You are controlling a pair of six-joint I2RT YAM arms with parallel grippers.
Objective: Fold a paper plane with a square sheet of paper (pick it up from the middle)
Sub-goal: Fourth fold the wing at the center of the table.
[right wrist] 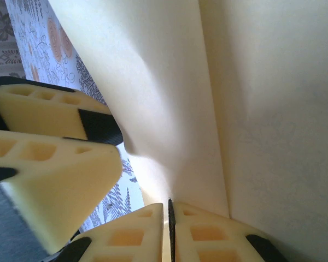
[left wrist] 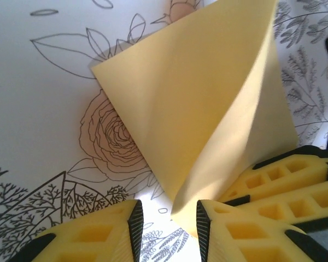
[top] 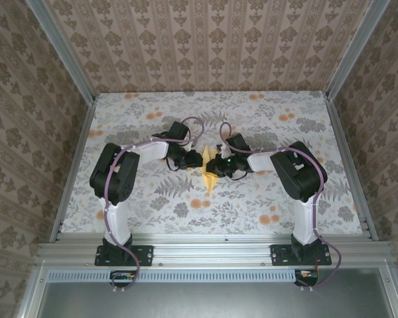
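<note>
Both meet mid-tabletop [top: 305,126]: the right end effector [right wrist: 168,218] pinches the half-folded paper [top: 209,175] upright, so the left end effector [left wrist: 169,226], jaws apart around its lower corner, can probably crease it.

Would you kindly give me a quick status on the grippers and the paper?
Right gripper shut on the paper. Left gripper open, paper's lower tip between its fingers. Paper partly folded, standing up from the flowered cloth. Nothing blocking.
</note>
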